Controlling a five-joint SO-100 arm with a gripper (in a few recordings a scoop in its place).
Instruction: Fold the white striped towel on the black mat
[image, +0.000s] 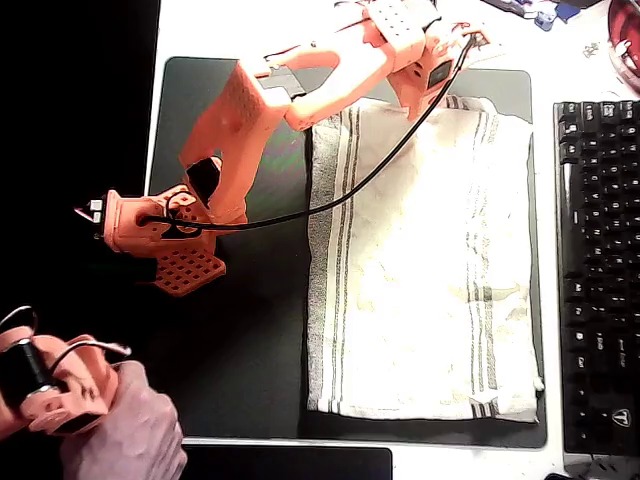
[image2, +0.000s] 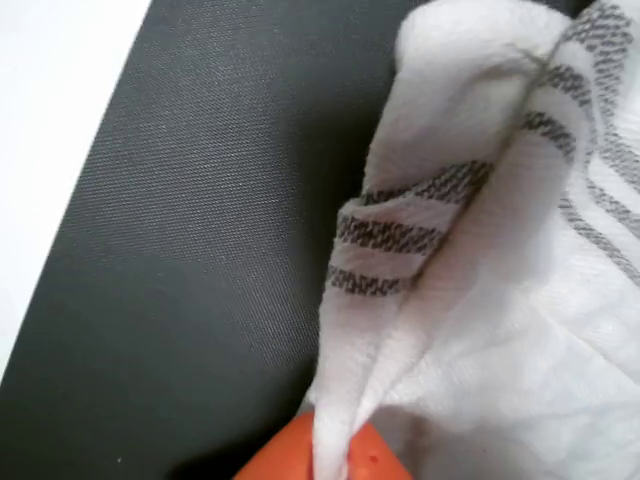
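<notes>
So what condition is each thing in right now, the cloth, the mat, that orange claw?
Cream-white cloth towel with grey stripes: spread mostly flat on the mat, wrinkled, one edge bunched into a raised fold in the wrist view.
Dark matte desk mat: lying flat, left half bare.
Orange two-finger gripper: pinching the towel's fold.
Black keyboard: beside the mat, untouched.

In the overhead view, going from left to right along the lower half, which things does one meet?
Bare part of the dark matte black mat → cream-white striped cloth towel lying flat → black keyboard at the right edge.
</notes>
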